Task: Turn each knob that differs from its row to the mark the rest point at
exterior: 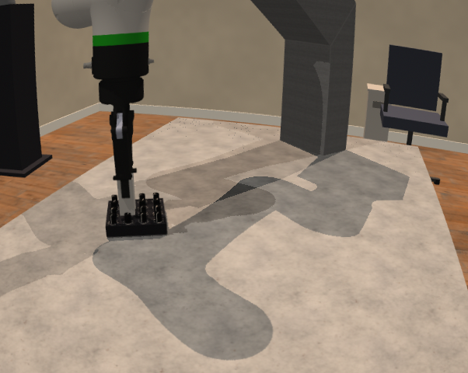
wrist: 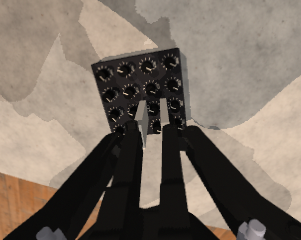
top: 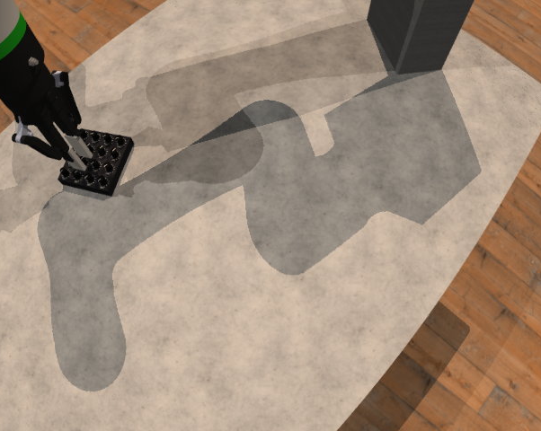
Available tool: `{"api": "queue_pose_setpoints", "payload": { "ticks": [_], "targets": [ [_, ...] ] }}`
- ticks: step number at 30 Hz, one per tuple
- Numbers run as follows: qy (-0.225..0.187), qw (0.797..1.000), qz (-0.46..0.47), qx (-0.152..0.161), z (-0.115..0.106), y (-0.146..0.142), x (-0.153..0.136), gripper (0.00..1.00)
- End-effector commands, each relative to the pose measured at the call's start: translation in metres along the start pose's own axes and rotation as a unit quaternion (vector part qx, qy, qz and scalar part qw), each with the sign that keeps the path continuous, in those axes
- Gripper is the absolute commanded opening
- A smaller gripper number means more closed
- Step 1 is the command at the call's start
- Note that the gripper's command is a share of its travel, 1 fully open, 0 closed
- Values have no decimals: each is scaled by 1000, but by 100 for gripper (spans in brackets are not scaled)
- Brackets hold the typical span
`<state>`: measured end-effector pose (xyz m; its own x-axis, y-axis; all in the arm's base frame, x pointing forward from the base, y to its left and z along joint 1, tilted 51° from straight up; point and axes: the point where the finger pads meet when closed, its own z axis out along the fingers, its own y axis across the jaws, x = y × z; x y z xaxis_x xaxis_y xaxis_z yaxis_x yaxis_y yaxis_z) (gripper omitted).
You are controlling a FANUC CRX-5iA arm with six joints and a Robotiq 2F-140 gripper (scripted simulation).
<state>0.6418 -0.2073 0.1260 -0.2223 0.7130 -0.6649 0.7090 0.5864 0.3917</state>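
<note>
The black knob box (top: 97,160) stands on the table at the left, with four rows of four knobs; it also shows in the exterior view (exterior: 136,218) and in the wrist view (wrist: 142,92). My gripper (wrist: 154,109) reaches down onto the box with its fingers a narrow gap apart. The two grey finger pads stand on either side of one knob (wrist: 152,106), in the second row from the box's near edge in the wrist view. I cannot tell whether the pads touch it. In the top view the gripper (top: 81,162) hides several knobs. The printed names are too small to read.
A dark grey pillar (top: 417,34) stands at the table's far side. Off the table, a black cabinet (exterior: 11,88) stands at the left and a chair (exterior: 413,100) at the back right. The box is close to the table's left edge.
</note>
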Motion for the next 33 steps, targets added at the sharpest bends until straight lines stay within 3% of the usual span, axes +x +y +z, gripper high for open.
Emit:
{"api": "queue_pose_setpoints", "payload": {
  "ticks": [1,21,22,33],
  "targets": [
    [-6,1000,0,7,0,0,0,12],
    [-6,1000,0,7,0,0,0,12],
    [-6,1000,0,7,0,0,0,5],
    [-6,1000,0,7,0,0,0,5]
  ]
}}
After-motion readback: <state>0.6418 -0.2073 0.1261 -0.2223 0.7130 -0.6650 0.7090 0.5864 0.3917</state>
